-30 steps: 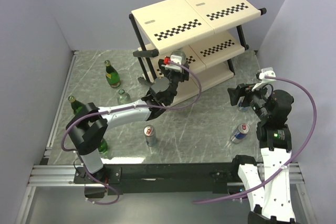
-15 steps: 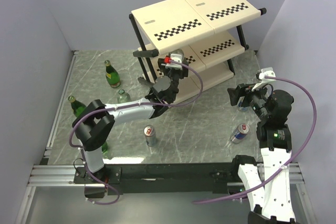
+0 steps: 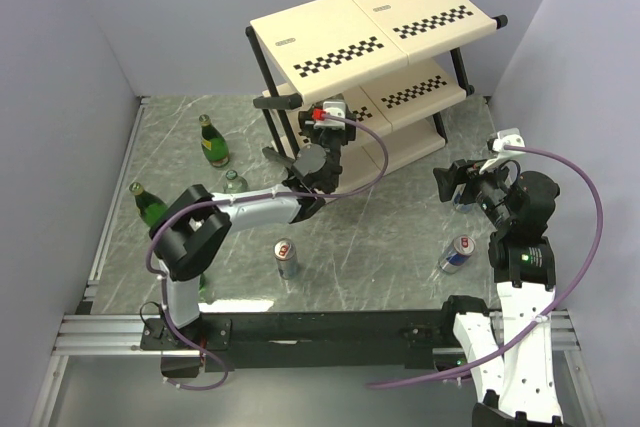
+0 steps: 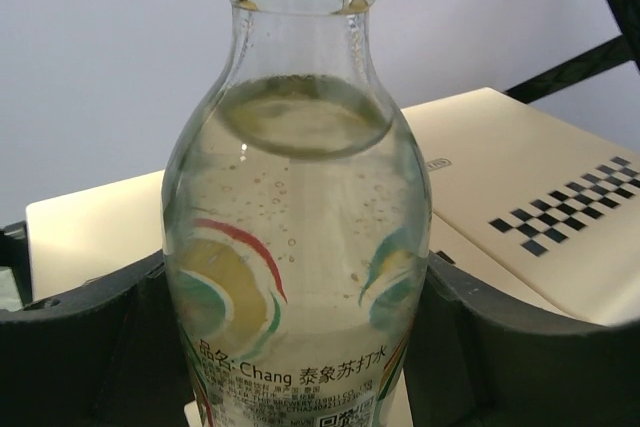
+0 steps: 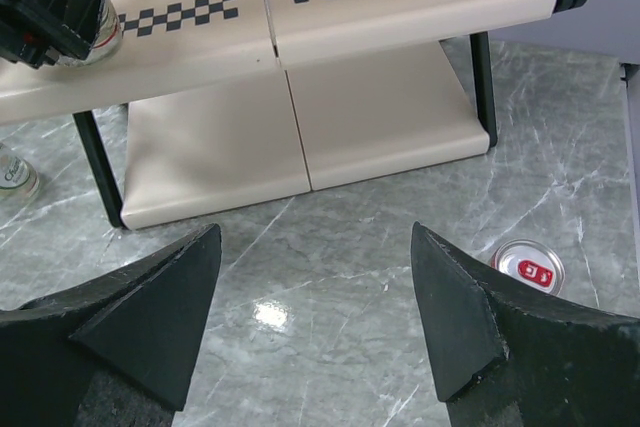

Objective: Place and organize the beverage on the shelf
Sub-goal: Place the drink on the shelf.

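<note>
Squarely inside the left pincer (image 4: 300, 367), clamped, stands the clear bottle (image 4: 300, 197), over the shelf (image 4: 520, 177); the right pincer (image 5: 313, 277) gapes.

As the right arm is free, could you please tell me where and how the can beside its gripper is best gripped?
Grip the can across its round side wall, around mid-height, coming down from above with the open right gripper straddling it. It stands upright with its lid facing up, apart from the shelf, so the fingers should fit down both sides.
</note>
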Controlling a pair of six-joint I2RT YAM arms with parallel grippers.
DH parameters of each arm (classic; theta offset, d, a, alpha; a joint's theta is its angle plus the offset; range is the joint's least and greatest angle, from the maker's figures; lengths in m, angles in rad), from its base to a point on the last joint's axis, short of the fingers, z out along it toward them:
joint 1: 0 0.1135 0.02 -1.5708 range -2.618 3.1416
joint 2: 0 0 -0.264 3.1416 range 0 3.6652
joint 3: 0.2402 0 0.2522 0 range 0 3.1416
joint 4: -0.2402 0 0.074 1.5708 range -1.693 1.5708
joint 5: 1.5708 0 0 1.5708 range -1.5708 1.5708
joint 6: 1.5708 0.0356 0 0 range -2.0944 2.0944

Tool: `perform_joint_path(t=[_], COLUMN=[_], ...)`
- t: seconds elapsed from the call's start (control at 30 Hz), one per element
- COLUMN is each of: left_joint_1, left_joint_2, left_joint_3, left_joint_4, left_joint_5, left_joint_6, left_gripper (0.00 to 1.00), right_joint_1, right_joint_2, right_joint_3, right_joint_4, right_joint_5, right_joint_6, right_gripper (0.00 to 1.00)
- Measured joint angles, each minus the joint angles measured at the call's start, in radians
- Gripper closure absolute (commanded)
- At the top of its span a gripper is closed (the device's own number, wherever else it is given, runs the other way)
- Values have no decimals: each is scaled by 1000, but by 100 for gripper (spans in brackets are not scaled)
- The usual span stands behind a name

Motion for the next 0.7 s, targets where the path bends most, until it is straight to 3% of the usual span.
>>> perform_joint_path(t=[0.37,0.47,0.7], left_joint_1=[4,6,8], left_joint_2=[32,41,46], left_joint_3=[18,25,31], left_joint_4=[62,71,77], left_joint_5=[-51,-58,-69], left_joint_6=[42,45,53], left_gripper=[99,92,56], right_joint_1=[0,0,0], right_joint_2=[0,0,0], right_joint_3=[0,0,0], right_joint_4=[0,0,0], right_joint_5=[0,-1,-2], right_joint_6=[0,0,0], right_gripper=[18,18,18])
